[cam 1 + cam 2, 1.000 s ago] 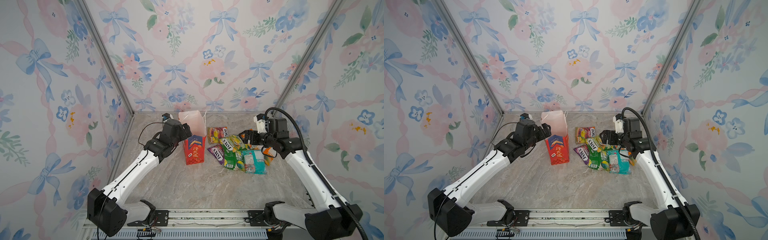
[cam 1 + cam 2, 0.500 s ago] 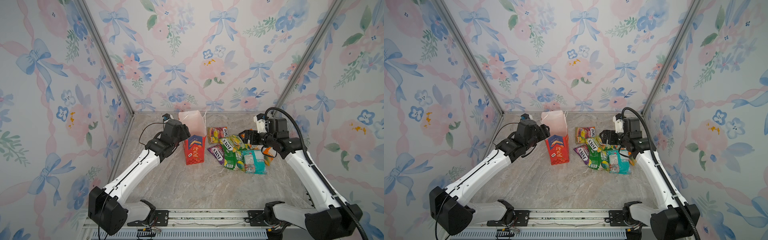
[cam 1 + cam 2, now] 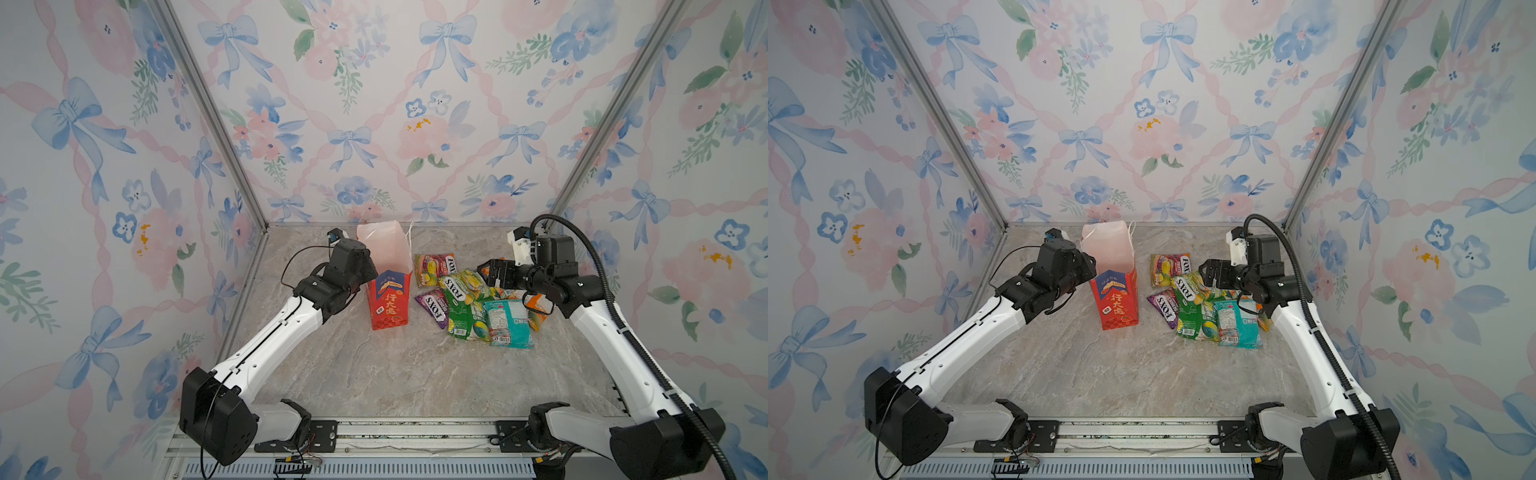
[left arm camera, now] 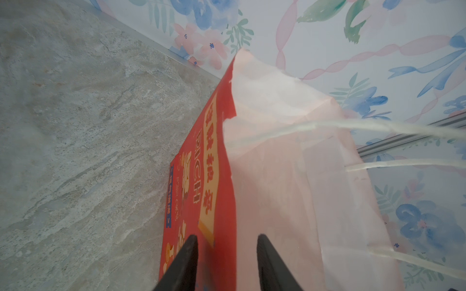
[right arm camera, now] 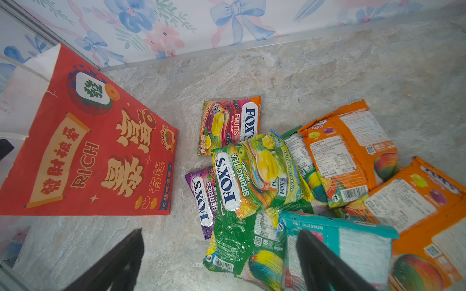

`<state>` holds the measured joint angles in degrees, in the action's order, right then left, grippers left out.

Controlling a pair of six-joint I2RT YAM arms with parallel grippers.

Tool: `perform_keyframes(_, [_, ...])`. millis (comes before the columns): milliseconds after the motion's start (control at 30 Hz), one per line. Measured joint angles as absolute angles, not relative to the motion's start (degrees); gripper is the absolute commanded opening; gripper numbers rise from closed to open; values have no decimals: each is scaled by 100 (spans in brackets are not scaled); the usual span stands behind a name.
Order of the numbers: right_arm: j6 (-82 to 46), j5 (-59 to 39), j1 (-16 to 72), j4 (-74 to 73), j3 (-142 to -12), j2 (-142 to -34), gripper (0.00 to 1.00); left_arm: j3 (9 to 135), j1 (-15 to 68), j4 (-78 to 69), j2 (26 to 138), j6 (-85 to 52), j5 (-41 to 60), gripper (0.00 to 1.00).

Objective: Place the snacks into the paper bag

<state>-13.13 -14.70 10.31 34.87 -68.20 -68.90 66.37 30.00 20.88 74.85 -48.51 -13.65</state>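
Position in both top views: tall red-and-blue paper bag (image 3: 389, 301) stands upright on grey marbled tabletop (image 3: 374, 374), with glossy multicoloured snack packets (image 3: 473, 309) heaped just beside it. Left wrist view: left gripper (image 4: 225, 238) is seen part-open astride the bag's wall, with nothing clamped. Right wrist view: right gripper (image 5: 220, 233) is held wide open above the packets, empty.

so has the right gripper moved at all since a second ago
No: the right gripper hangs by the same edge of the snacks, jaws open.
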Motion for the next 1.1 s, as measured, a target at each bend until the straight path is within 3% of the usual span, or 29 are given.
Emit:
perform_keyframes(433, [-1424,-1549,1031,3369,-6724,-6849,97,6751,3000,2080,7550,-4838,-1144,17])
perform_keyframes(1100, [-1942,-1761,1035,3105,-6335,-7102,97,6785,3063,1887,7662,-4831,-825,2])
